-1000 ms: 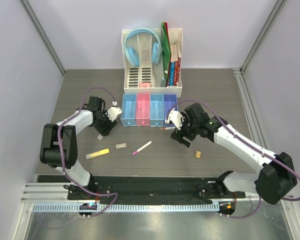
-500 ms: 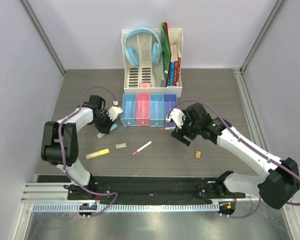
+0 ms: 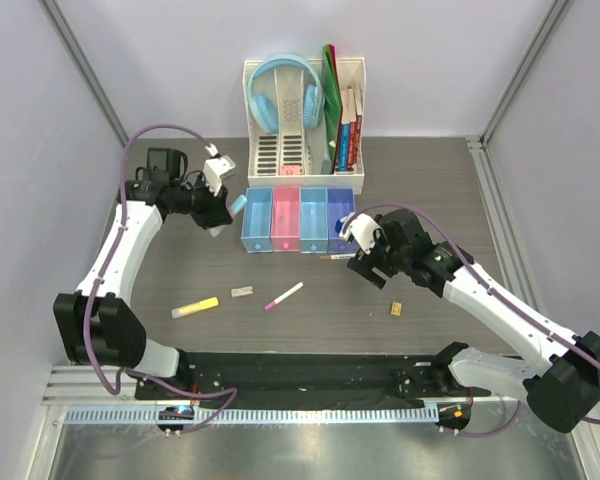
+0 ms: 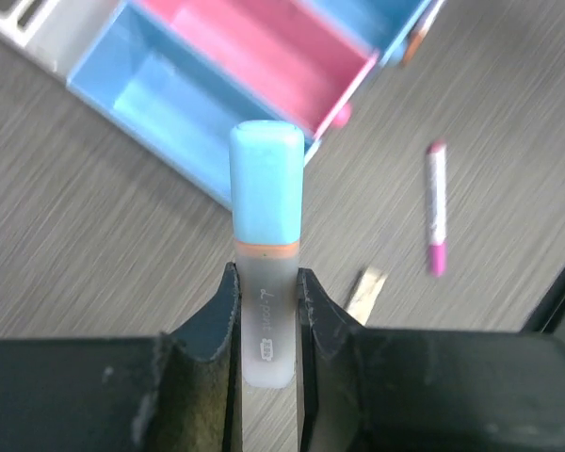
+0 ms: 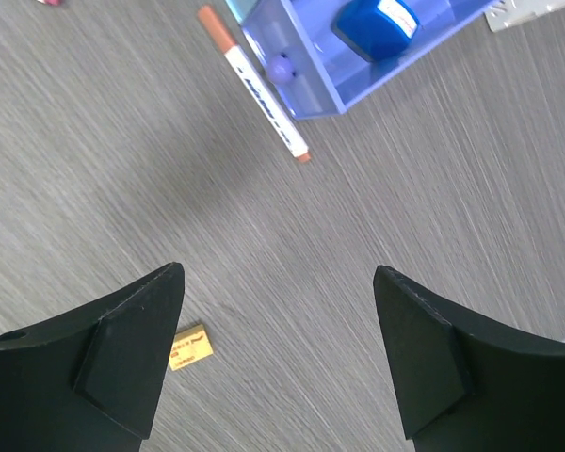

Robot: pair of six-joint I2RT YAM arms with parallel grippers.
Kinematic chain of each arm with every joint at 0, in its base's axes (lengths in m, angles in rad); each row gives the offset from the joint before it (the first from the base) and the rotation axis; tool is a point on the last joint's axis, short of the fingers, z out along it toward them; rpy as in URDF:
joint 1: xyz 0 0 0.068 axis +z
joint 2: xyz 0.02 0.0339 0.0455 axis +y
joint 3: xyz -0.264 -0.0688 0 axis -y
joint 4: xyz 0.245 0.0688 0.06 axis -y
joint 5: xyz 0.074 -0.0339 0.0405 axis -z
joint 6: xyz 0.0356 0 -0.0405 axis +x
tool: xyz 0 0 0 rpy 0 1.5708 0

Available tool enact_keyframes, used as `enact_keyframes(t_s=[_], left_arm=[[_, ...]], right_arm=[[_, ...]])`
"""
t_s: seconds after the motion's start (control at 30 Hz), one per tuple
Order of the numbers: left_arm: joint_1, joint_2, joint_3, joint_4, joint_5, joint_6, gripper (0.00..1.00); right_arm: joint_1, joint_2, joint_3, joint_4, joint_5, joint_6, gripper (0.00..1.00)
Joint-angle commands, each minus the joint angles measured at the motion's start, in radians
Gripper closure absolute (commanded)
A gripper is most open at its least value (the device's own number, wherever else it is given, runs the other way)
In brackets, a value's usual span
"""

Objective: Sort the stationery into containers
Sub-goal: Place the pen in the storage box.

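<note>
The highlighter is clamped by its pale barrel in the left gripper, blue cap outward, just left of the blue bin toward the counter's far edge. It looks light, stiff and slick, so a mid-barrel hold suits it. The right gripper hangs spread apart near the marker.

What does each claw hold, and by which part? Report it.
Left claw grips the blue-capped marker by its grey barrel; right claw holds nothing.
</note>
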Motion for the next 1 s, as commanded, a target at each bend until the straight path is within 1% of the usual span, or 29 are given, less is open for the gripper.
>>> enact_keyframes(t_s=[0.0,0.03,0.1,0.13,0.17,0.23,0.3,0.33,0.53,0.6,0.73,0.97], left_arm=[[-0.063,0.019,0.011,0.199,0.121,-0.347,1.0],[-0.116,0.025,0.008,0.311,0.091,-0.394,1.0],[-0.174,0.052,0.006,0.416,0.022,-0.497,1.0],[-0.229,0.066,0.009,0.454,-0.027,-0.526,1.0],[-0.256,0.081,0.015,0.526,-0.064,-0.557,1.0],[-0.328,0.152,0.072,0.545,-0.113,-0.597,1.0],[-0.363,0.209,0.151,0.548,-0.128,-0.635,1.0],[-0.385,0.265,0.176,0.548,-0.149,-0.658,1.0],[-0.406,0.481,0.362,0.542,-0.195,-0.747,1.0],[-0.408,0.519,0.406,0.53,-0.246,-0.766,1.0],[-0.408,0.572,0.413,0.529,-0.33,-0.793,1.0],[-0.414,0.643,0.433,0.5,-0.301,-0.841,1.0]], right_arm=[[-0.003,-0.037,-0.04,0.081,0.089,0.004,0.12],[-0.014,-0.04,-0.056,0.092,0.101,-0.005,0.12],[-0.028,-0.053,-0.066,0.118,0.131,-0.015,0.11],[-0.036,-0.056,-0.076,0.136,0.137,-0.019,0.11],[-0.058,-0.066,-0.077,0.144,0.143,-0.02,0.11],[-0.085,-0.073,-0.083,0.164,0.135,-0.02,0.1],[-0.123,-0.081,-0.086,0.175,0.112,-0.009,0.1],[-0.132,-0.08,-0.091,0.181,0.106,-0.006,0.09],[-0.145,-0.101,-0.112,0.191,0.108,0.015,0.09],[-0.148,-0.11,-0.114,0.195,0.109,0.018,0.09],[-0.157,-0.136,-0.129,0.201,0.103,0.018,0.09],[-0.16,-0.135,-0.139,0.213,0.086,0.021,0.09]])
